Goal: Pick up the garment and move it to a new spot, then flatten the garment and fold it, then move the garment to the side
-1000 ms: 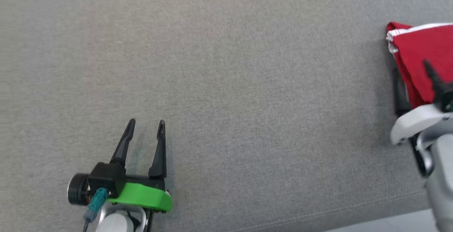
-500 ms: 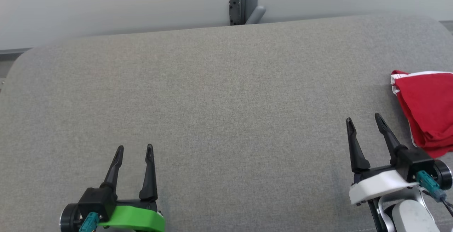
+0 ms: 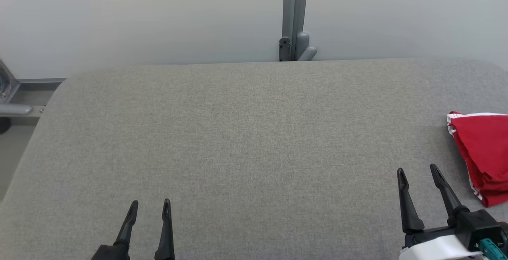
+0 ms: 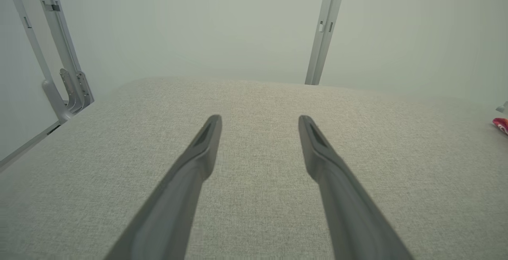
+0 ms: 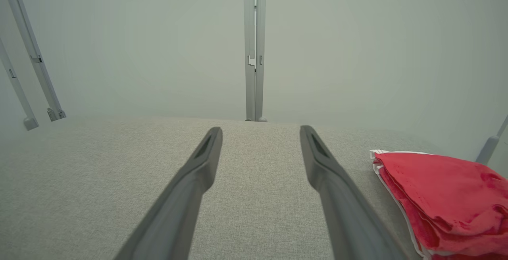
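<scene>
Moved: right tool (image 3: 417,168) drew back off garment (image 3: 482,153).
Garment: just right of it, far from left tool (image 3: 151,201).
Tools: both wide, empty.

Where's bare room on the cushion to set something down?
Free: the grey cushion from the left gripper across to the right gripper, back to the wall post. Crowded: right edge, where the red garment lies beside the right gripper.

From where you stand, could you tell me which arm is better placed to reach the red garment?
The right. The right gripper stands open beside the folded red garment, which lies at the right end of the grey cushion. The left gripper, also open, is far across the cushion from it.
</scene>
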Available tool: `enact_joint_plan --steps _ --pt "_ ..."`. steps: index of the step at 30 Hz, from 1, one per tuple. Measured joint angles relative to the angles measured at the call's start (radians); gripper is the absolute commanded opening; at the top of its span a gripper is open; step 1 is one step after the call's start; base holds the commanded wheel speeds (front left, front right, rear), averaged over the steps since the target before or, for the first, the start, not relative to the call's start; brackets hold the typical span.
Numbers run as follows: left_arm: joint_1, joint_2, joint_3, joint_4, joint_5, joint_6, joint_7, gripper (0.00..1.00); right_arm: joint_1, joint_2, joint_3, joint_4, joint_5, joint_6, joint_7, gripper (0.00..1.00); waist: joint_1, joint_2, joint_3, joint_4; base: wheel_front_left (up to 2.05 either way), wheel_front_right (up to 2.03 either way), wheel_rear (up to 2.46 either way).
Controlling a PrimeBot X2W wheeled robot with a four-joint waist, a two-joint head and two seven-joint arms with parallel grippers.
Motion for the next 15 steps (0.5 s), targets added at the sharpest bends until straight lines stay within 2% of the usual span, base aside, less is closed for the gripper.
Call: enact_joint_plan --steps 11,12,15 --pt "0.011 0.0 0.0 0.004 0.011 -0.016 0.0 1.0 0.01 0.007 -0.011 0.009 0.004 0.0 0.0 1.0 0.0 0.0 -0.026 0.029 0.0 0.0 0.0" --pt "0.011 0.0 0.001 0.004 0.014 -0.016 0.0 0.0 0.01 0.008 -0.011 0.009 0.004 0.0 0.0 0.0 0.0 0.0 -0.027 0.031 0.0 0.0 0.0" --pt "0.014 0.0 -0.002 0.027 0.013 -0.016 0.004 0.0 0.013 0.013 -0.009 0.032 0.004 0.0 0.001 0.0 0.0 0.0 -0.028 0.031 0.0 0.0 0.0"
